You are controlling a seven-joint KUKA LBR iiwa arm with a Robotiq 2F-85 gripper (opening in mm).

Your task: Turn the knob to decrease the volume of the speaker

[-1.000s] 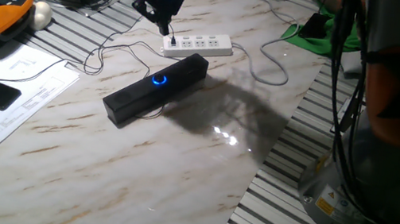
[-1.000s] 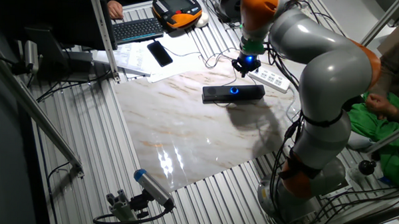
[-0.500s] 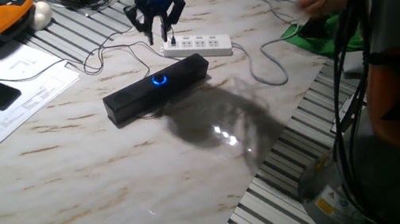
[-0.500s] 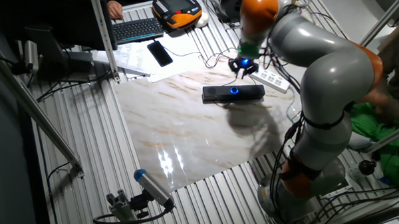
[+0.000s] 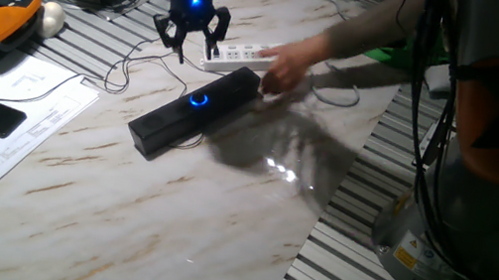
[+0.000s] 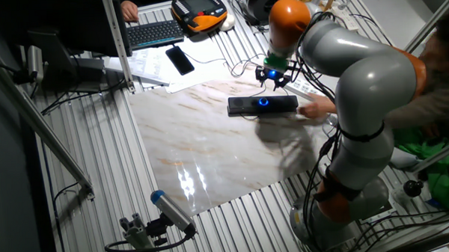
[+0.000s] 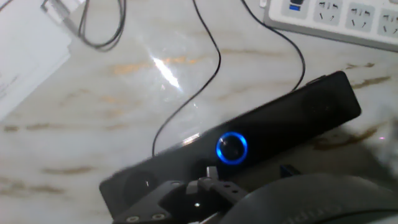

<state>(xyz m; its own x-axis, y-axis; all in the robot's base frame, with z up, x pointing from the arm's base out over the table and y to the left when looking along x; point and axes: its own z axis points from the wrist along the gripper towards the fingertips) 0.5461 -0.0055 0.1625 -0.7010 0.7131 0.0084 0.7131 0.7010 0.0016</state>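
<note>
While the two-finger gripper (image 5: pixel 185 37) hovers with fingers spread above the long matte black speaker (image 5: pixel 193 111), its small blue-ringed round knob (image 5: pixel 199 100) remains untouched, so all turning is left.

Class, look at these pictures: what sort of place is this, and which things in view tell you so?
Probably a robotics lab or workshop: a large grey and orange robot arm, a teach pendant and keyboard on slatted metal benching, and loose cables around a marble-look tabletop.

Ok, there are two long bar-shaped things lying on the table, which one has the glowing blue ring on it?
The black speaker: its knob glows blue at mid-length. The white power strip behind it shows only sockets and a plug, no blue ring.
</note>
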